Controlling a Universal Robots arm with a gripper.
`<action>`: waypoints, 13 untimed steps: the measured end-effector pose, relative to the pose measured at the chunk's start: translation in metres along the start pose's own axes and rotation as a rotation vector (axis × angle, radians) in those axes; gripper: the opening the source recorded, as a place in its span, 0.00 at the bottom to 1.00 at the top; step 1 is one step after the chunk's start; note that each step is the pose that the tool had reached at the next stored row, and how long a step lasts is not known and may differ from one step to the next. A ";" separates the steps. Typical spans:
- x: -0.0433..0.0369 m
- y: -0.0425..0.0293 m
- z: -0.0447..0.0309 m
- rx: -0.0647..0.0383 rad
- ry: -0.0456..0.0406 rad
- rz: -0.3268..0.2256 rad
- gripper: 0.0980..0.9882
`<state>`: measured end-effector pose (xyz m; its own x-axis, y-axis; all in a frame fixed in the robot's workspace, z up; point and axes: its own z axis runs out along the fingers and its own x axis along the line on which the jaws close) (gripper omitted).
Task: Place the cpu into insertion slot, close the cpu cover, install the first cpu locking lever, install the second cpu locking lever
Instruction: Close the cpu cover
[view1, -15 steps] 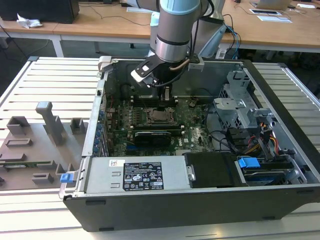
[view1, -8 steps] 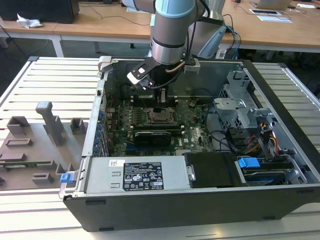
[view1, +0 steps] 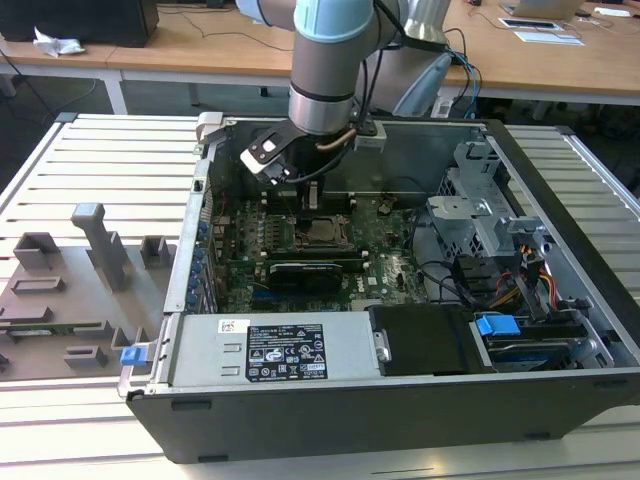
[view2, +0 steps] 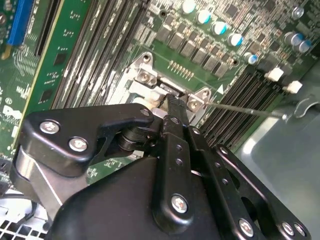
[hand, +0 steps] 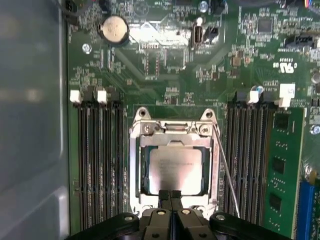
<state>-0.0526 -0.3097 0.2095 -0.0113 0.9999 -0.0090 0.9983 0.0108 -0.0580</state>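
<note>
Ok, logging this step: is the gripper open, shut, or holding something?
The gripper: shut, nothing between its fingertips, tips down at the edge of the cpu cover.

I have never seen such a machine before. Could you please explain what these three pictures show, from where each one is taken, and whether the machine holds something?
The machine is a robot arm reaching into an open computer case, which lies on a slatted table. The exterior view comes from a camera standing off the arm. On that view's left, beside the case, is a grey tray of holders. The two wrist views come from cameras riding on the arm, so they look closely at the green circuit board.

The arm's grasping part, the tool, has its fingers shut together and holds nothing that I can see. Its tip is at the edge of the silver cpu cover, which frames the cpu already lying in place. A thin wire lever sticks out beside the cover and appears not locked down.
</note>
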 end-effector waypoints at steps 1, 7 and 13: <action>0.0001 -0.0023 0.0013 0.000 0.0001 0.000 0.01; 0.0000 -0.0078 0.0061 0.000 -0.0005 0.000 0.01; 0.0001 -0.0082 -0.0018 0.000 0.0002 0.000 0.01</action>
<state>-0.0606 -0.3096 0.2118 -0.0116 0.9999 -0.0087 0.9983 0.0111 -0.0580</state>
